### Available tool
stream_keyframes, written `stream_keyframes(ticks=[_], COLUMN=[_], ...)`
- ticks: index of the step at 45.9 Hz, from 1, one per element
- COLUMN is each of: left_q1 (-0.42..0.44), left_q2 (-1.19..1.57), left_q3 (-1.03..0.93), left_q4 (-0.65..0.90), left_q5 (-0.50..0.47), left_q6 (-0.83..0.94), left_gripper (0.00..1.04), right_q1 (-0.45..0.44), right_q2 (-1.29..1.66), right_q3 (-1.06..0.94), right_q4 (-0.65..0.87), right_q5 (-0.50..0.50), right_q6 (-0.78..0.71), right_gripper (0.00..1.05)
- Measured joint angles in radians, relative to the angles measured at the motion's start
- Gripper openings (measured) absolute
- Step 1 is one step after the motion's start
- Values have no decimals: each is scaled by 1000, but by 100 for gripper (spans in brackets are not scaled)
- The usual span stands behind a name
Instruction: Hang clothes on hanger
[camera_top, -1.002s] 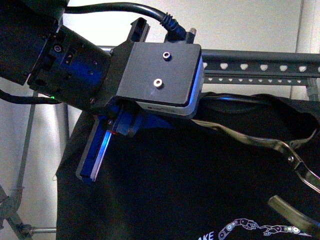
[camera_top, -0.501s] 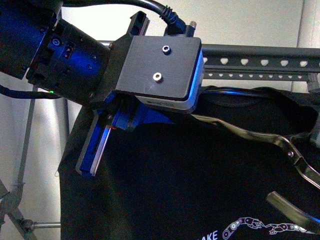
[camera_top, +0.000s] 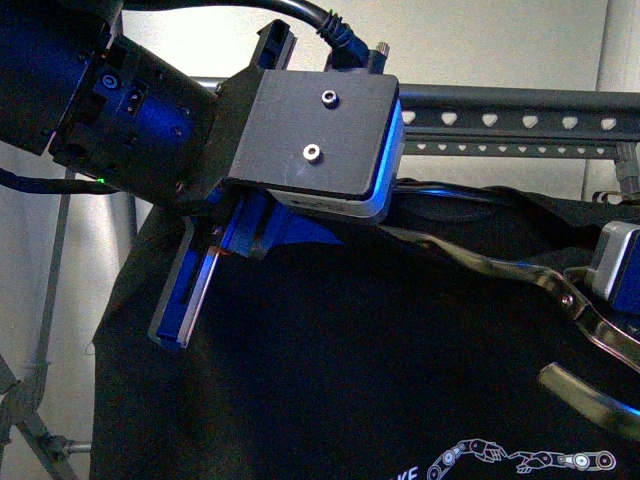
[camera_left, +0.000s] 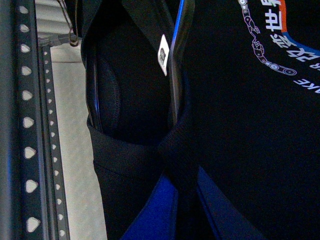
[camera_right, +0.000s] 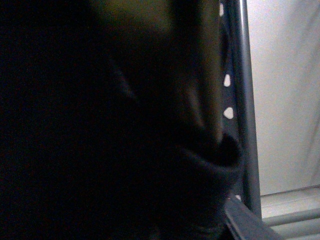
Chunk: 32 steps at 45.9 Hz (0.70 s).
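In the front view a light-grey box of the right arm (camera_top: 618, 262) now shows at the right edge, over the T-shirt (camera_top: 350, 350); one second ago only a sliver of it was in view. The side edge of the T-shirt under the left arm (camera_top: 130, 100) now reaches further left than before. The shiny metal strip (camera_top: 500, 265) across the cloth lies a little higher and more to the left. The chain print (camera_top: 520, 462) sits slightly lower in the picture.
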Motion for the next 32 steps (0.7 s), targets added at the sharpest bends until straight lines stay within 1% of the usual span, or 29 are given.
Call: stream_keyframes(ticks=[2,5,6,11,16,19,21,22,26,27,28,30,32], left_q1=[0,0,0,0,0,0,0,0,0,0,0,0,0], left_q2=[0,0,-1,-6,-6,-6,-6,-6,-6,-6,-6,-6,-6], left_q3=[0,0,0,0,0,0,0,0,0,0,0,0,0], left_q4=[0,5,6,7,7,7,7,7,7,7,7,7,7], left_q5=[0,9,10,16,18,18,18,18,19,19,18,19,18], left_q6=[0,0,0,0,1,0,0,1,1,1,1,1,1], left_gripper=[7,19,21,37,58,72,79,85,99,100,100,98,98], right_q1=[-4,-13,-14,-27,-41,-51,-60,-67,-92,-95,-104,-119,-145], right_q2=[2,2,2,3,0,-17,-37,-53,-105,-113,-128,-153,-196], right_q3=[0,-4,-5,-18,-34,-45,-51,-53,-56,-56,-56,-57,-59], right_q4=[13,39,42,60,55,9,-50,-90,-223,-233,-279,-335,-429], right_q5=[-3,-21,-21,-24,-29,-23,-16,-12,-1,0,0,-8,-34], right_q6=[6,8,11,34,63,90,122,146,234,241,275,316,386], right_gripper=[14,7,7,6,6,6,6,6,6,6,6,6,6])
